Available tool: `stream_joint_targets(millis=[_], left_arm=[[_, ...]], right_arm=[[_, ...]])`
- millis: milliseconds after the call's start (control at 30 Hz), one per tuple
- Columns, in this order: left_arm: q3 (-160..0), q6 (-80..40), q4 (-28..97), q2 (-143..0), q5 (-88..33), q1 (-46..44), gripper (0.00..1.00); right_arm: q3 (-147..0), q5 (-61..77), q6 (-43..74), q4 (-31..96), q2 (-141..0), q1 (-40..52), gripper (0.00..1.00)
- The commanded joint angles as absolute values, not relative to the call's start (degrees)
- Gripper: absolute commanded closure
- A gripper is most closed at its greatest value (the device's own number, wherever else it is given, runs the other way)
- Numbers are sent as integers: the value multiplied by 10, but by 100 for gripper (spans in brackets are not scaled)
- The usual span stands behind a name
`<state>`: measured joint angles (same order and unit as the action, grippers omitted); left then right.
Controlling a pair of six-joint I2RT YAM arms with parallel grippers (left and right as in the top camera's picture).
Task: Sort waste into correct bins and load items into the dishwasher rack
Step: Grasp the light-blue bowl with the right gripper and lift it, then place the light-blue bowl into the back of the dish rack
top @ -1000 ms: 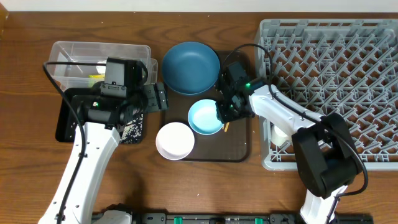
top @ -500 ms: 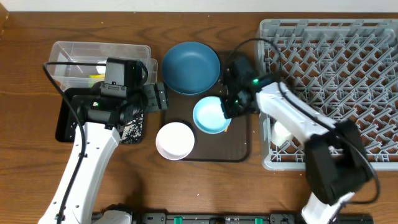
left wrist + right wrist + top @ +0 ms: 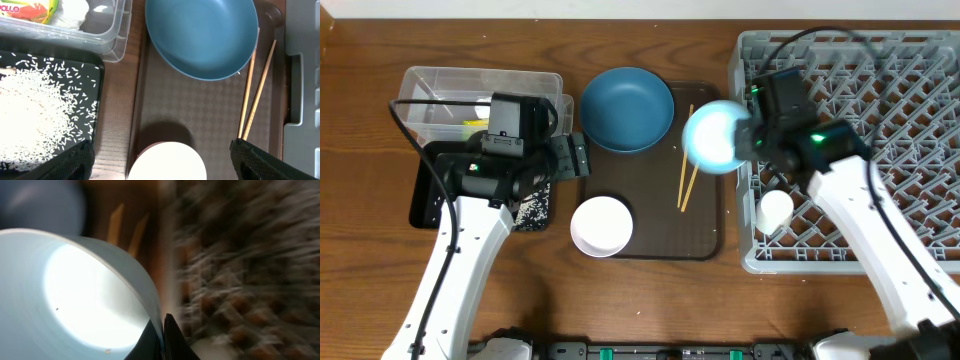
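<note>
Pinches light blue bowl's (image 3: 712, 137) rim in right gripper (image 3: 163, 330) at rack's (image 3: 746, 255) left wall; holds left gripper (image 3: 576, 157) wide apart.

The letters "OLLO" (cut off at the frame's left edge) stand on the yellow-orange snack wrapper (image 3: 25, 11).

light blue bowl (image 3: 715, 137) hangs mid-air at the grey rack's (image 3: 880, 110) 9 o'clock edge. on the brown tray (image 3: 650, 240): dark blue plate (image 3: 627, 108) at 11, white bowl (image 3: 601, 226) at 7, chopsticks (image 3: 685, 165) at 3. white cup (image 3: 774, 211) in rack's 7 o'clock corner.
</note>
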<state>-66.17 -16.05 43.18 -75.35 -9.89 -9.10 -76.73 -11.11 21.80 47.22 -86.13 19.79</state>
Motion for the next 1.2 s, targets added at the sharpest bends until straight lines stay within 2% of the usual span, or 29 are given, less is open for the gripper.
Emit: stream_joint_targets(millis=[0,67,200,467,600,867,1167], left_arm=[[-670,-153,433,-749,-94,-89,11],[-670,-153,433,-749,-94,-89,11],[-670,-153,433,-749,-94,-89,11],[-670,-153,433,-749,-94,-89,11],[-670,-153,433,-749,-94,-89,11],[-670,-153,433,-749,-94,-89,11],[-670,-153,433,-749,-94,-89,11]], right_arm=[[-780,-379,256,450,-850,189,99],[-780,-500,233,420,-859,189,99],[-780,-613,116,324,-891,185,99],[-780,-676,-141,40,-1000,176,99],[-780,-677,-227,-62,-1058,173,99],[-780,-674,-245,-146,-1143,171,99],[-780,-655,-245,-150,-1199,172,99]])
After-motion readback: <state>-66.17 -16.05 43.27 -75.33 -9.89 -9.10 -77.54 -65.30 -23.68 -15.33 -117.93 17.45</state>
